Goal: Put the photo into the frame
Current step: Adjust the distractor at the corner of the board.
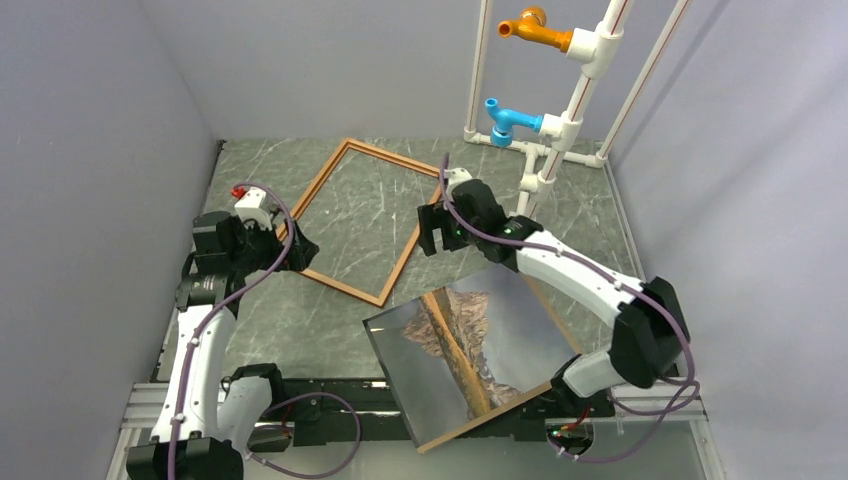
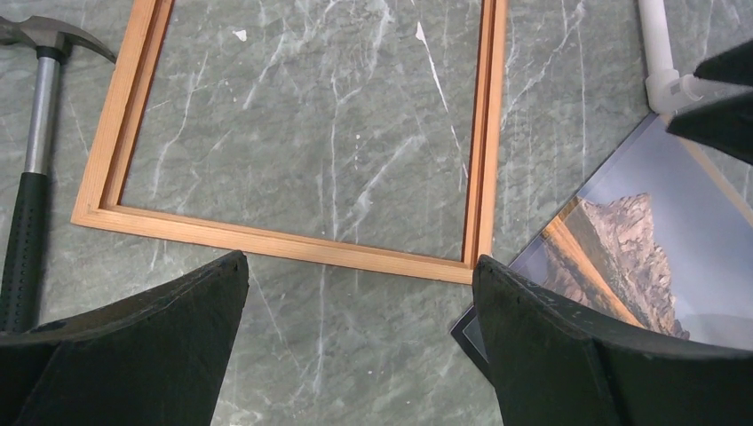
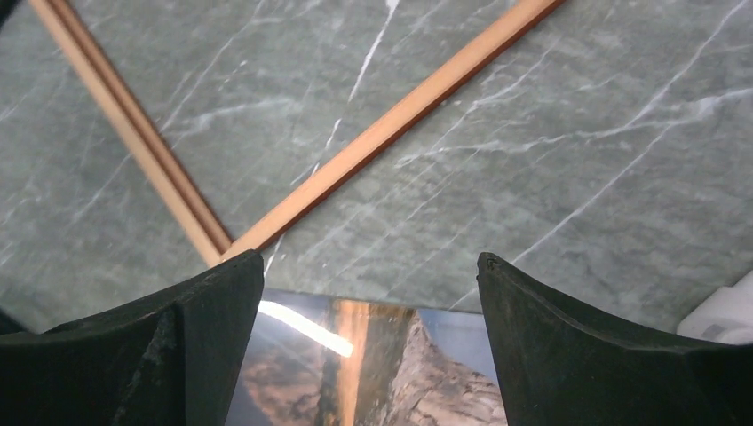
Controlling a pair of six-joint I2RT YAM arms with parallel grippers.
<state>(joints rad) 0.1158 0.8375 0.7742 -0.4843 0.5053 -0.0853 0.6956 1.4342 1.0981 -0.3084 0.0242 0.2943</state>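
Note:
The frame (image 1: 340,285), thin reddish-brown moulding, lies flat on the green marble table at mid-left, with nothing inside it. The photo (image 1: 470,345), a rocky mountain mirrored in water, lies face up to the frame's near right on a brown board (image 1: 478,424). My left gripper (image 1: 300,250) hovers open at the frame's near-left side; in its own view the frame (image 2: 293,246) lies just beyond the left gripper (image 2: 360,266), and the photo (image 2: 639,257) is at right. My right gripper (image 1: 432,232) stands open over the photo's far edge, holding nothing: in its wrist view the photo (image 3: 391,364) shows between the fingers of the right gripper (image 3: 371,262), with the frame's corner (image 3: 222,244) just beyond.
A hammer (image 2: 31,177) with a black grip lies left of the frame. A white pipe rack (image 1: 560,120) with orange and blue fittings stands at the back right. Grey walls close in three sides. The board's near corner overhangs the front rail.

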